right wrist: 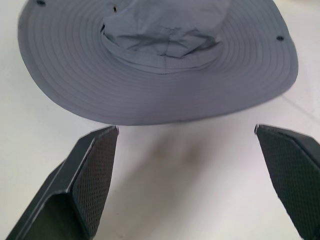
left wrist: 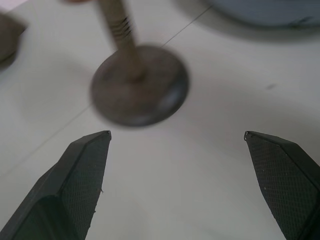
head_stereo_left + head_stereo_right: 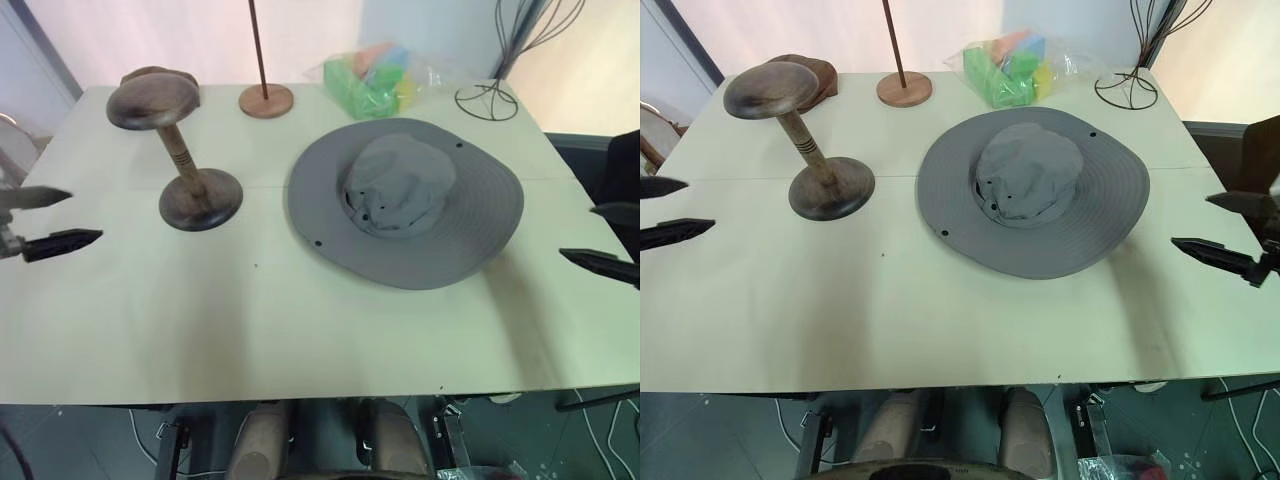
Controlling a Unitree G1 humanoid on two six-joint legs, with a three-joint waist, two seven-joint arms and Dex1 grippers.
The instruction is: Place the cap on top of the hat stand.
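Observation:
The cap (image 3: 405,200), a grey wide-brimmed sun hat, lies flat on the white table (image 3: 300,320), right of centre. The hat stand (image 3: 170,150), dark brown wood with a domed head, ribbed stem and round base, stands upright to the cap's left. My left gripper (image 3: 55,220) hovers open at the table's left edge, apart from the stand's base (image 2: 140,85). At the right edge my right gripper (image 3: 1225,228) is open and empty, facing the cap's brim (image 1: 160,95) with a gap between them.
Along the table's back edge stand a thin pole on a light wooden disc (image 3: 266,100), a clear bag of coloured items (image 3: 380,75) and a black wire stand (image 3: 487,100). Another brown object (image 3: 165,75) lies behind the hat stand's head.

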